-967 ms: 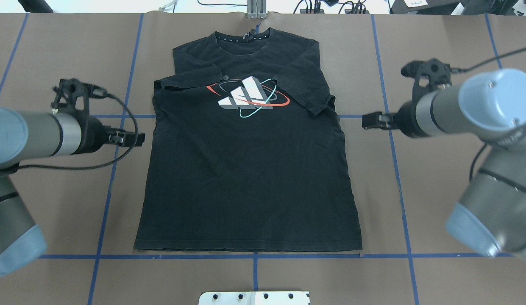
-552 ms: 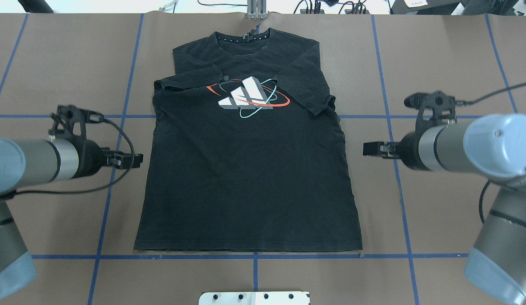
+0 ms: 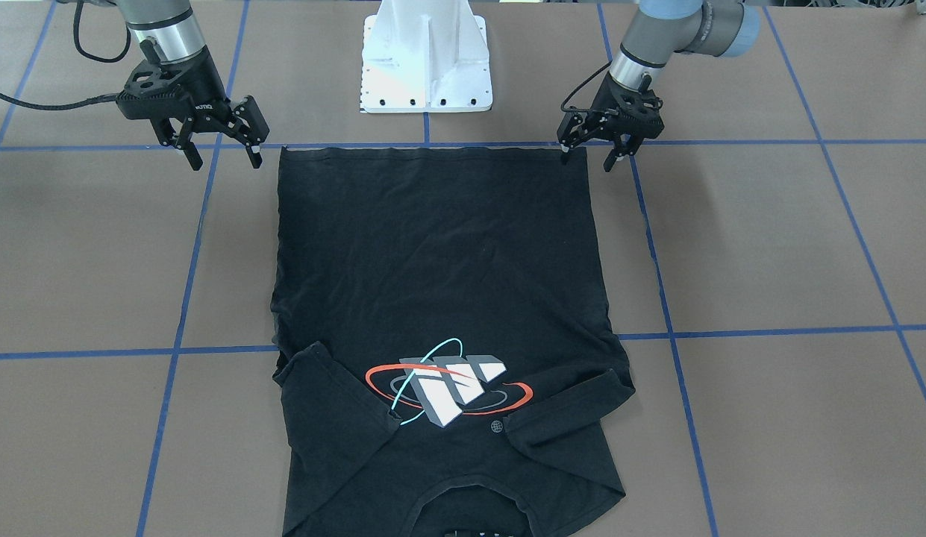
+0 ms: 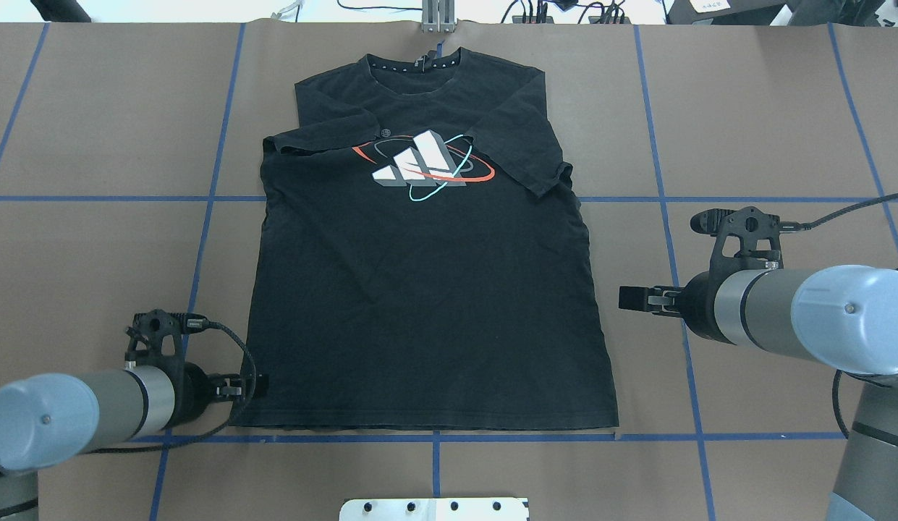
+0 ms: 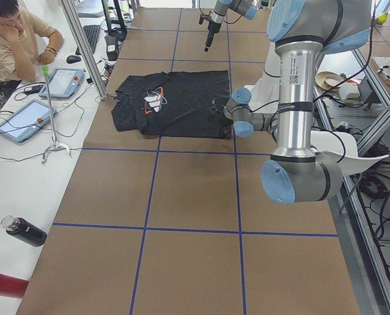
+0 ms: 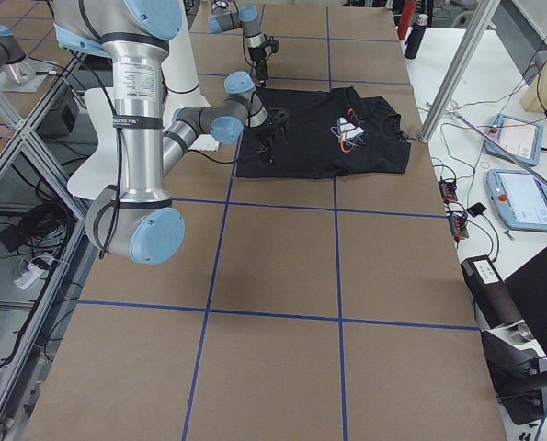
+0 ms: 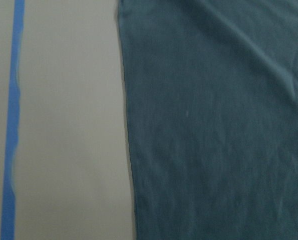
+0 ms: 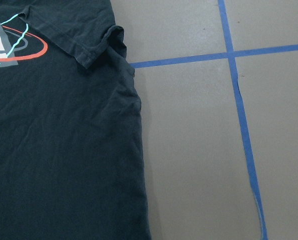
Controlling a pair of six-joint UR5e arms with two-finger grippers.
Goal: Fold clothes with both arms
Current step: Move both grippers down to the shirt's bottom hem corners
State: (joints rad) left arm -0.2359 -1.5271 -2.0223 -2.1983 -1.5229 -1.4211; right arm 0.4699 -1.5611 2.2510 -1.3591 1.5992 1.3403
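Note:
The black T-shirt (image 4: pixel 420 304) lies flat, print (image 4: pixel 423 166) up, collar away from the robot and both sleeves folded in over the chest. In the front-facing view the shirt (image 3: pixel 433 253) has its hem toward the base. My left gripper (image 4: pixel 259 383) is open at the hem's left corner; in the front-facing view the left gripper (image 3: pixel 586 160) has one fingertip at that corner. My right gripper (image 4: pixel 632 299) hangs open beside the shirt's right edge, apart from the cloth; the front-facing view shows the right gripper (image 3: pixel 225 162) with its fingers spread. The wrist views show shirt edge (image 7: pixel 214 125) and table.
Blue tape lines (image 4: pixel 434 437) grid the brown table. The white pedestal base (image 3: pixel 425 56) stands just behind the hem. A person (image 5: pixel 14 39) sits at a side table with tablets (image 5: pixel 24 118); bottles (image 5: pixel 24 231) lie there too.
Both arms have moved back toward the robot's base. The left gripper went from beside the shirt's middle to the hem's left corner; the right gripper slid down along the right edge.

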